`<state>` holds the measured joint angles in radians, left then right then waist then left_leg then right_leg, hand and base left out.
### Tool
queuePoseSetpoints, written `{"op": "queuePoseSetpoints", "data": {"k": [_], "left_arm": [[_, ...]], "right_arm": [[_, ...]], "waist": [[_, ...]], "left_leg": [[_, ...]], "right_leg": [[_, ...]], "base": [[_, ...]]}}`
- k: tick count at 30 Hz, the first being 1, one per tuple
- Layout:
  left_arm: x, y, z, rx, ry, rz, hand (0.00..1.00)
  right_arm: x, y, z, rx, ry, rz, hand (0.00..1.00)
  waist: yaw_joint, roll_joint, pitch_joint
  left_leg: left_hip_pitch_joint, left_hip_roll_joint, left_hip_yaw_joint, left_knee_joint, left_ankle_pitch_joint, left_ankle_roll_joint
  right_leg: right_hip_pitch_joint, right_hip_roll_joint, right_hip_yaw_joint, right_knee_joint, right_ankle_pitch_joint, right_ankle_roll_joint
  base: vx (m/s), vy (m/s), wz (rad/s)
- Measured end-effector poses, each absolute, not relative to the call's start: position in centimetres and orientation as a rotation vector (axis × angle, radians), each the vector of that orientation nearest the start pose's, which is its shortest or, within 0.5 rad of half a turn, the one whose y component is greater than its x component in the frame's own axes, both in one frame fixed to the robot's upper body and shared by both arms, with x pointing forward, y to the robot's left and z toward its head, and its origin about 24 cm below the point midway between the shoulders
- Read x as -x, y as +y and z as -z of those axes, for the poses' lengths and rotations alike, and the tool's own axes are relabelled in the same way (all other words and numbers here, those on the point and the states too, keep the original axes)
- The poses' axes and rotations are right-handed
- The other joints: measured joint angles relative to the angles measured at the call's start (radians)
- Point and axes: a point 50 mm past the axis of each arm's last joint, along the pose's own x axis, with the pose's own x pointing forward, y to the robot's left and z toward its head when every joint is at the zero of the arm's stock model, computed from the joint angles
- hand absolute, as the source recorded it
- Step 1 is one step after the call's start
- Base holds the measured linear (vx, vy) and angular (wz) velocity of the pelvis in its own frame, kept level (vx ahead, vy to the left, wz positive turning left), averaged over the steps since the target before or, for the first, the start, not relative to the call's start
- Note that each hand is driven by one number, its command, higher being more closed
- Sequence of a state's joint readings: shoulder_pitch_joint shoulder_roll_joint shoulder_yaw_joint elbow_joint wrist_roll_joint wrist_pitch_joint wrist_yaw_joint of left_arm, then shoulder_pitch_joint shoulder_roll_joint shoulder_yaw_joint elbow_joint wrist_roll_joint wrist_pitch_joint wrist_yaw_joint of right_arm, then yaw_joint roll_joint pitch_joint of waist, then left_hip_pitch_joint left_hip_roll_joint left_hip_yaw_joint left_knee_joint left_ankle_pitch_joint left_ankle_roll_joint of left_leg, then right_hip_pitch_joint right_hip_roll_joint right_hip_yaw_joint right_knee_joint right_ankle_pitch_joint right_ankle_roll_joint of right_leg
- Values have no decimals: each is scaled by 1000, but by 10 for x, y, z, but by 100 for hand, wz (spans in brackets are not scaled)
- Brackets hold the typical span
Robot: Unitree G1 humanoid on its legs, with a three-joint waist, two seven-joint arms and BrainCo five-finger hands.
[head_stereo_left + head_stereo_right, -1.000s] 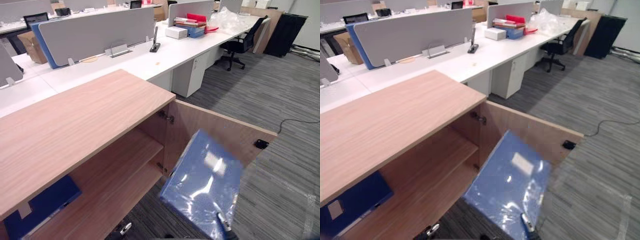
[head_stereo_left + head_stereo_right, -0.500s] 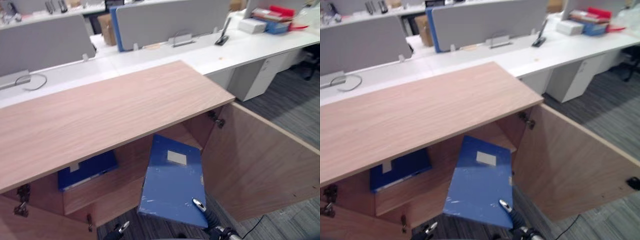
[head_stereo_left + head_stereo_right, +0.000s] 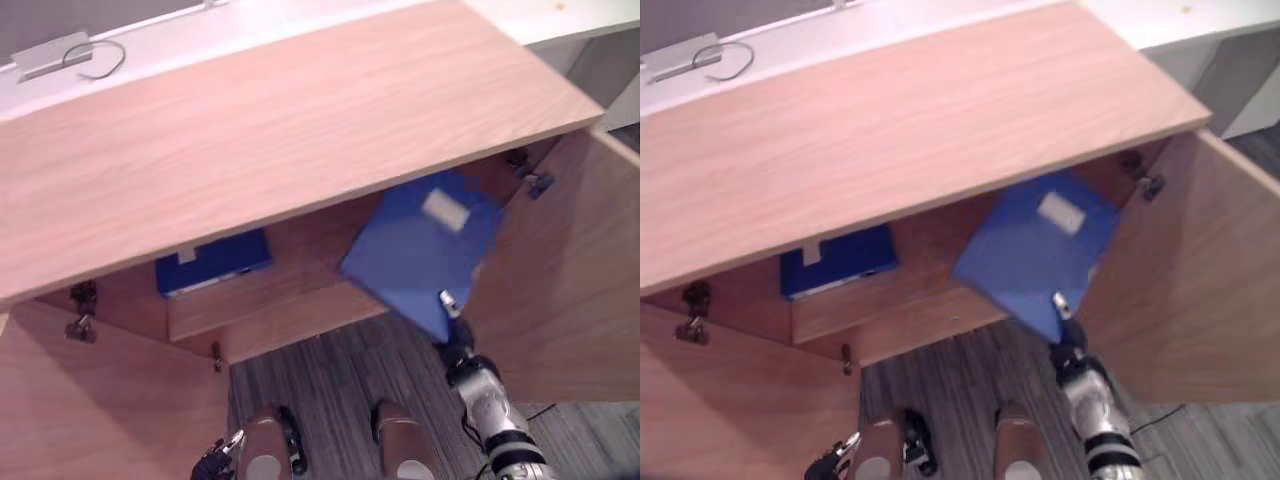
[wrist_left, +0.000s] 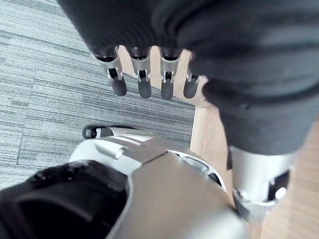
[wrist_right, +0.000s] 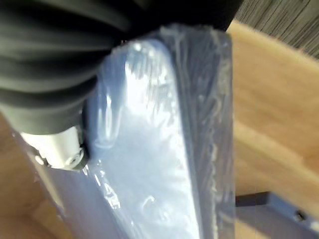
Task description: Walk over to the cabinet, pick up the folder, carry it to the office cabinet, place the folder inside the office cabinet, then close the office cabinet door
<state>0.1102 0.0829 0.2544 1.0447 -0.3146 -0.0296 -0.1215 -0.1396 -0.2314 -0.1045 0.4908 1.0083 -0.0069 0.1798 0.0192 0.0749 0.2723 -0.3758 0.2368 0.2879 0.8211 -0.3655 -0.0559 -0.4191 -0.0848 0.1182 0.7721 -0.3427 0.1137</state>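
- Since half a second ago the head camera has tipped down steeply, so the whole picture has shifted; the folder (image 3: pixel 420 255) itself has swung, and its long axis now slants away from the robot toward the right-hand hinges rather than running almost straight in.
- The right hand (image 3: pixel 455 345) holds the folder by its near corner, with a silver-tipped finger curled onto the blue face. The rest of the folder reaches up and away from the hand into the opening.
- The folder's far end, with the white label (image 3: pixel 444 207), sits just under the front edge of the office cabinet (image 3: pixel 280 130), at the right end of the opening beside the open right door (image 3: pixel 570 280). It looks tilted and not yet resting on the shelf (image 3: pixel 280 300).
- My judgement: the coming move is a push along that long axis, deeper and down onto the shelf.
- A second blue folder (image 3: pixel 212 262) already lies inside toward the left end, well apart.
- The left door (image 3: pixel 100 400) also stands open.
- The eye views give the folder's place in the cabinet; the right wrist view adds its plastic-wrapped edge pressed against the hand's ribbed cover.
- The left hand (image 4: pixel 144 74) hangs idle over the carpet (image 4: pixel 45 74), fingers relaxed and holding nothing.
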Motion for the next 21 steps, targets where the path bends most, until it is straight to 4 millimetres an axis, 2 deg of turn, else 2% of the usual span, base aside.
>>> {"op": "queuePoseSetpoints", "data": {"k": [3, 8, 10, 14, 18, 21], "left_arm": [[-92, 211, 157, 380, 993, -386, 0], [-103, 210, 153, 327, 961, -380, 0], [-106, 208, 153, 327, 955, -379, 0], [-106, 206, 153, 318, 960, -385, 0], [-120, 204, 150, 304, 937, -377, 0], [-126, 203, 148, 342, 919, -399, 0]], "right_arm": [[-284, -224, -12, -877, 35, 125, 100], [-313, -222, -51, -963, -103, 113, 100], [-325, -228, -68, -993, -159, 126, 100], [-345, -236, -88, -1056, -185, 170, 100], [-367, -249, -123, -1153, -249, 217, 100], [-379, -250, -148, -1223, -281, 234, 100]], "waist": [[8, 0, 25], [25, 8, 59], [30, 15, 78], [36, 16, 90], [57, 22, 120], [63, 27, 137]], "left_leg": [[-72, -16, -34, 75, -22, 13], [-173, -45, -76, 138, -32, 27], [-219, -61, -93, 161, -35, 36], [-280, -77, -107, 185, -40, 48], [-355, -85, -112, 233, -45, 59], [-402, -91, -119, 267, -50, 67]], "right_leg": [[-50, -29, -23, 81, -37, 8], [-121, -66, -50, 145, -61, 18], [-151, -87, -65, 165, -71, 24], [-195, -106, -78, 180, -78, 31], [-260, -124, -87, 232, -92, 38], [-300, -131, -88, 273, -110, 42]], "base": [[-109, 61, 41], [-65, 73, 30], [-8, 76, 31], [28, 73, 21], [21, 53, 14], [-35, 9, 15]]}}
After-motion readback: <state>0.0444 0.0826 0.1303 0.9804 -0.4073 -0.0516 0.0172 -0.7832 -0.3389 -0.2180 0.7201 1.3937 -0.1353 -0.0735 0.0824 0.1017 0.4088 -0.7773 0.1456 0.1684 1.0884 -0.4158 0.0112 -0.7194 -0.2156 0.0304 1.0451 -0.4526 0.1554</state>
